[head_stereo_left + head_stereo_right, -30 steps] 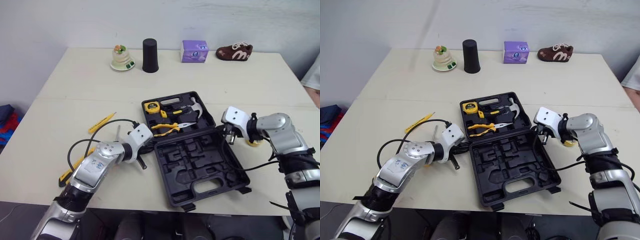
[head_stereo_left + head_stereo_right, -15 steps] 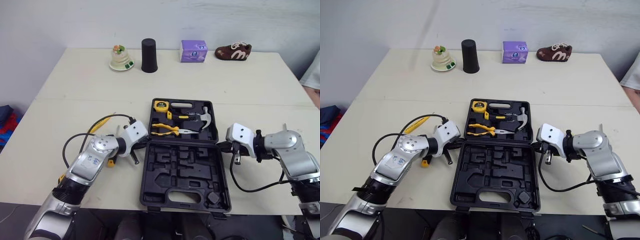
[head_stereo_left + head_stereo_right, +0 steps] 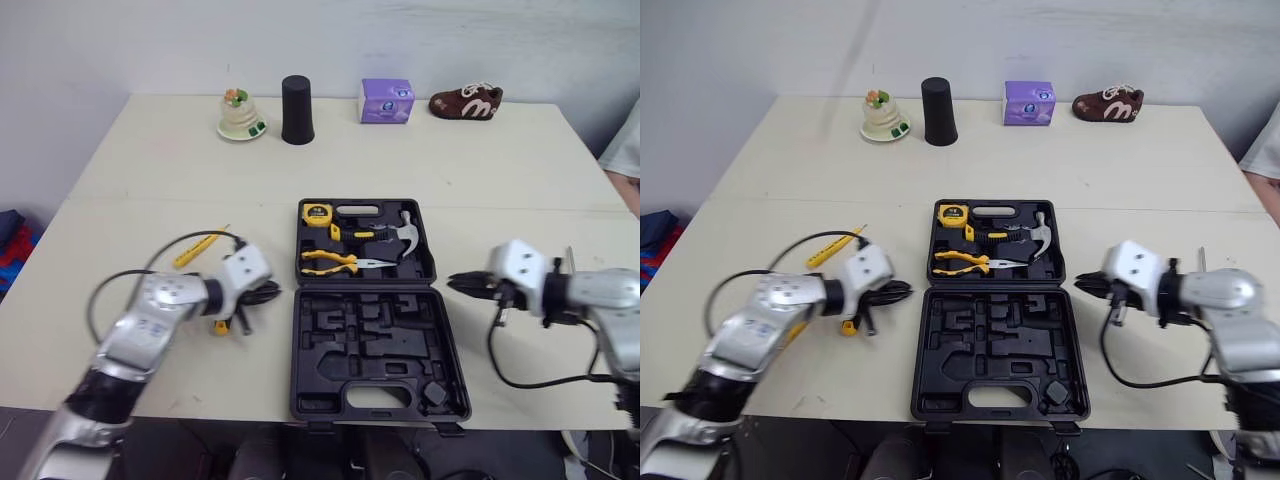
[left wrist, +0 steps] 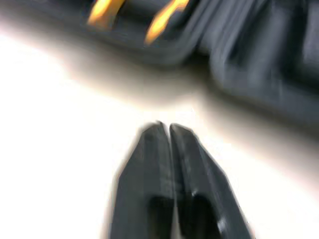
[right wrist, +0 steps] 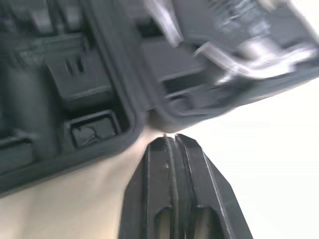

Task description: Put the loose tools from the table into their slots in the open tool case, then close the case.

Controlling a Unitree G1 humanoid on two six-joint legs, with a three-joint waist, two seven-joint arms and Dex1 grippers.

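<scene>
The black tool case (image 3: 375, 345) lies open and square to me at the table's middle. Its far half holds a yellow tape measure (image 3: 318, 212), yellow-handled pliers (image 3: 335, 262) and a hammer (image 3: 405, 225); the near half shows bare moulded slots. My left gripper (image 3: 268, 291) is shut and empty, just off the case's left side. My right gripper (image 3: 458, 281) is shut and empty too, pointing at the hinge line on the right side. A yellow tool (image 3: 198, 248) lies left of the case. A yellow-handled tool (image 3: 221, 326) lies partly under my left wrist. A thin metal tool (image 3: 567, 260) lies far right.
Along the table's far edge stand a figurine dish (image 3: 240, 115), a black cup (image 3: 297, 97), a purple box (image 3: 387, 101) and a brown shoe (image 3: 465, 102). A person's sleeve (image 3: 625, 150) shows at the right edge. Black cables loop beside both wrists.
The case, askew a second ago, now lies straight and more central. Both grippers have drawn back outward from its sides, still shut.
</scene>
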